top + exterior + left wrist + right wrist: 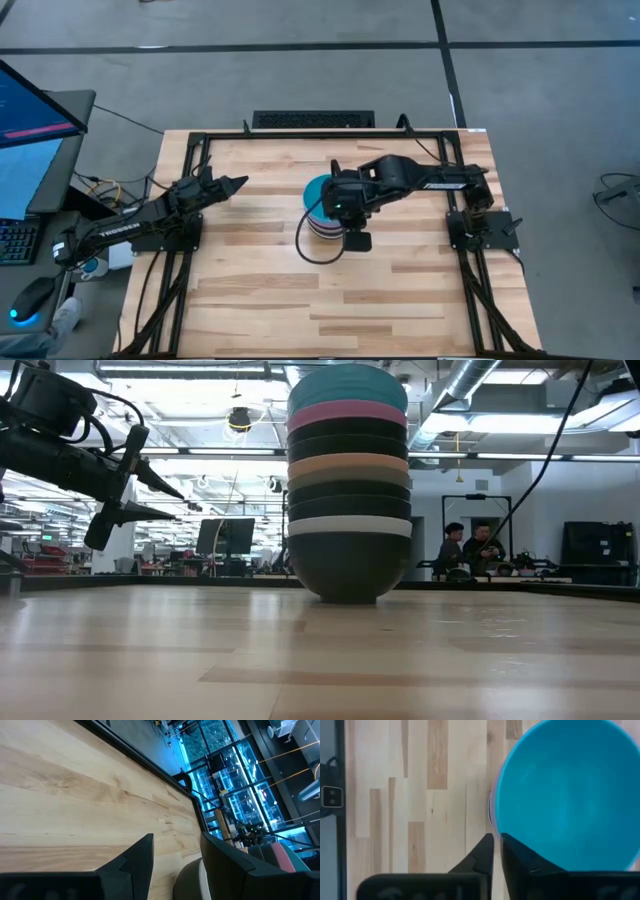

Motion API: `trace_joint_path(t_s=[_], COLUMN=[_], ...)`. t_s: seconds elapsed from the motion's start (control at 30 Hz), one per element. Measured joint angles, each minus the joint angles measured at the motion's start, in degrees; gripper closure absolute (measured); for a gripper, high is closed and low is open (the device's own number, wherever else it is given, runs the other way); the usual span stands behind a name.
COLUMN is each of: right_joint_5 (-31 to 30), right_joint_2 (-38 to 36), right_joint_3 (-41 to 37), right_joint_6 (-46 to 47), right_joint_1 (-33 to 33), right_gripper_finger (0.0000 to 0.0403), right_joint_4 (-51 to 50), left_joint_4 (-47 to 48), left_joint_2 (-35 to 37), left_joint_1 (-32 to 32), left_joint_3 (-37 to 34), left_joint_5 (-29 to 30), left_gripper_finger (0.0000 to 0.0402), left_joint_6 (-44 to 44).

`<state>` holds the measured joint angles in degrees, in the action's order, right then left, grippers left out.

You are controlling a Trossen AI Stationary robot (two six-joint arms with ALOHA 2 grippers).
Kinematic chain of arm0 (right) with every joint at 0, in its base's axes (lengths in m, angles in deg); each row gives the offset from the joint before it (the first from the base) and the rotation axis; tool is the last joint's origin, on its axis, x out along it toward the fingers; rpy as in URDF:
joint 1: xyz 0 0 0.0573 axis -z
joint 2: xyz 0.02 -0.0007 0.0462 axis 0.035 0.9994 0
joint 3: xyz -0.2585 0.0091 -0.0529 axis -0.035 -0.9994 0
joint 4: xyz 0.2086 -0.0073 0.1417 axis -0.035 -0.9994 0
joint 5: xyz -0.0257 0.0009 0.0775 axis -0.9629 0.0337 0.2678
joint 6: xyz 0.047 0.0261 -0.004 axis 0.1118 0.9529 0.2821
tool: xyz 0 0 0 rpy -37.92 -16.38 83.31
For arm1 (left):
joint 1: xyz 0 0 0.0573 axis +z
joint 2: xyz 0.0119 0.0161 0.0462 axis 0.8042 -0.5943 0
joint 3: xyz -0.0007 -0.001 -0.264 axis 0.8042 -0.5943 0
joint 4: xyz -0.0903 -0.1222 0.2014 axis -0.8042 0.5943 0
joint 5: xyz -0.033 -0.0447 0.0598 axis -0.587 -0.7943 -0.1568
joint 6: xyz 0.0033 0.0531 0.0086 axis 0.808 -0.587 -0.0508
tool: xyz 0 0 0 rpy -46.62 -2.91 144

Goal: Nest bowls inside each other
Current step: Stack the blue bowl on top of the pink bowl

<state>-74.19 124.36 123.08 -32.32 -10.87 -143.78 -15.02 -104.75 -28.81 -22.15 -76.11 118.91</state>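
Several bowls stand nested in one stack [348, 510] at the table's middle, resting on a black bowl at the bottom [348, 570]. The bright blue bowl [565, 795] sits on top, in the pink one [347, 415]. The blue bowl also shows in the high view [319, 190]. My right gripper [496, 842] is over the stack, pointing down, nearly shut above the blue bowl's rim. It is out of the low view. My left gripper [236, 183] hangs open and empty above the table to the left of the stack, and it shows in the low view [165, 500]. My right gripper has nothing between its two fingers, which are above the blue bowl's rim [493, 822]. The fingers come from above, pointing down. The bowl sits level, nested on the pink bowl at the top of the stack.
A black frame [300, 135] runs along the table's far edge and down both sides. A monitor [30, 130] and a keyboard stand off the table's left. People sit in the room beyond the table [470, 550]. Bare wood [330, 300] lies near the front edge.
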Motion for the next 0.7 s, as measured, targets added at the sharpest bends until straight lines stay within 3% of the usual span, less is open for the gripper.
trace_joint_path(t_s=[0.4, 0.7], right_joint_5=[1.3, 1.4], right_joint_2=[0.1, 0.4], right_joint_3=[0.0, 0.0], right_joint_6=[1.0, 1.1], right_joint_1=[0.0, 0.8], right_gripper_finger=[0.039, 0.0386], right_joint_4=[0.2, 0.5], left_joint_4=[0.0, 0.0], left_joint_2=[0.0, 0.0], left_joint_1=[0.0, 0.0], left_joint_3=[0.0, 0.0], left_joint_5=[0.0, -0.1], left_gripper_finger=[0.0249, 0.0249], left_joint_6=[-0.1, -0.7])
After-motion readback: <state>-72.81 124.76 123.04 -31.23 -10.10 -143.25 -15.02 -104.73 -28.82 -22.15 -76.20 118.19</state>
